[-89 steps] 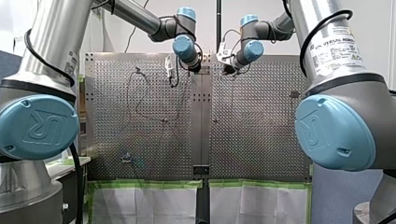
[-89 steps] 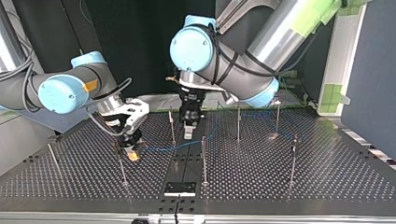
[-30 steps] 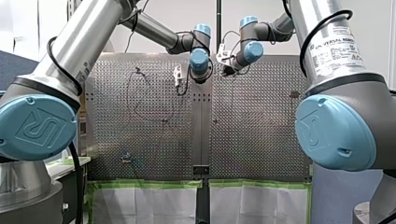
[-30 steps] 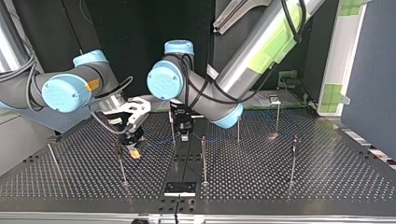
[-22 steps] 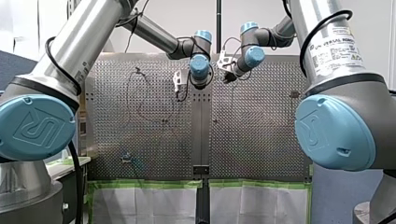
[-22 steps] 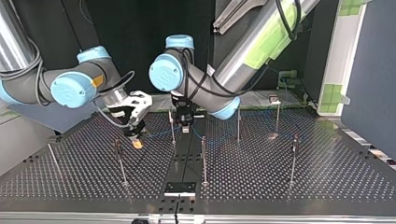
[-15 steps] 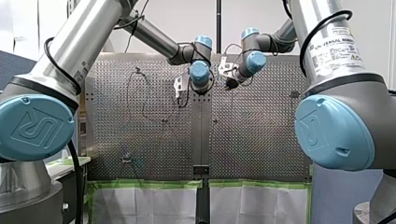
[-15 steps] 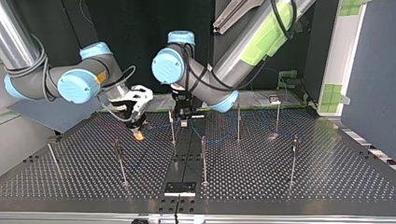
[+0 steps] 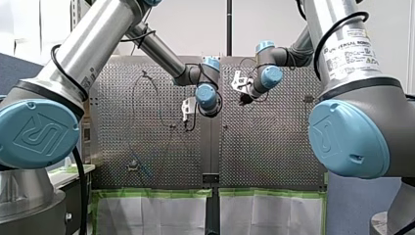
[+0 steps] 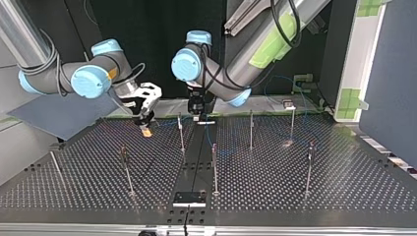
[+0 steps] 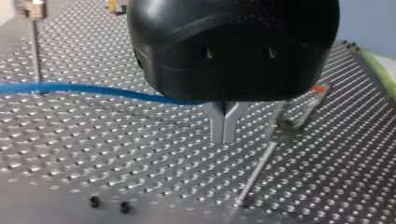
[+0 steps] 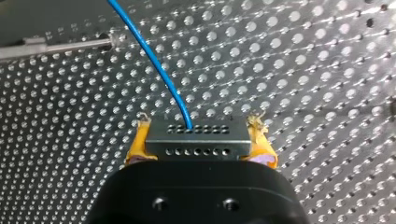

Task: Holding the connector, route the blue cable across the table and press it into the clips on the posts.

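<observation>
Now | right fingers [image 12: 136, 145] clamp connector [image 12: 197, 141] | left fingers [image 11: 217, 126] closed against blue cable [image 11: 93, 88]

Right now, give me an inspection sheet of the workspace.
Surface: perforated table, posts standing on it.
Job's things: connector in right pincer; cable running from it.
Clutter: small black plate at table's edge.
Pincers: right pincer shut on connector, yellow pads; left pincer fingertips together.
Cables: blue cable reaches the left pincer's finger base.
Surroundings: green tape on a white panel.
</observation>
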You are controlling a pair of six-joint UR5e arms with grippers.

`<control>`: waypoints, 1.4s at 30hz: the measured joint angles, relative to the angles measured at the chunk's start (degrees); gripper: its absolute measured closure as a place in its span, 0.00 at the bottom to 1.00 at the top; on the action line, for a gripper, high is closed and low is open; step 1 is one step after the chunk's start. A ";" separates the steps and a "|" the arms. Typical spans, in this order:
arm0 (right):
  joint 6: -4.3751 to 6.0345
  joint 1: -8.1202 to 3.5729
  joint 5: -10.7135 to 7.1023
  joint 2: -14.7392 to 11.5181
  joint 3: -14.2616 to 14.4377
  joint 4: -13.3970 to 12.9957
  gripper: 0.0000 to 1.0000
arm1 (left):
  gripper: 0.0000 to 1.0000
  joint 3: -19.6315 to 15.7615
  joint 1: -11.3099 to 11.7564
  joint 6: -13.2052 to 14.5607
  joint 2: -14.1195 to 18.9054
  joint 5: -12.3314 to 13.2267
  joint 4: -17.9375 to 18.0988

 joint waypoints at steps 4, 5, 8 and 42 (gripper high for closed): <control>-1.24 -0.07 -0.02 0.47 1.93 -1.37 1.00 | 1.00 -1.94 0.07 -0.19 -0.16 0.95 1.95; -1.57 -0.02 -0.07 0.71 2.39 -1.50 1.00 | 1.00 -2.42 0.11 -0.26 -0.16 1.15 2.39; -2.56 0.21 -0.15 1.65 3.74 -1.66 1.00 | 1.00 -4.08 0.34 -0.54 -0.23 2.27 4.07; -3.33 -2.50 -0.38 7.27 5.08 -2.65 1.00 | 1.00 -7.83 2.03 -2.58 -5.23 9.47 15.83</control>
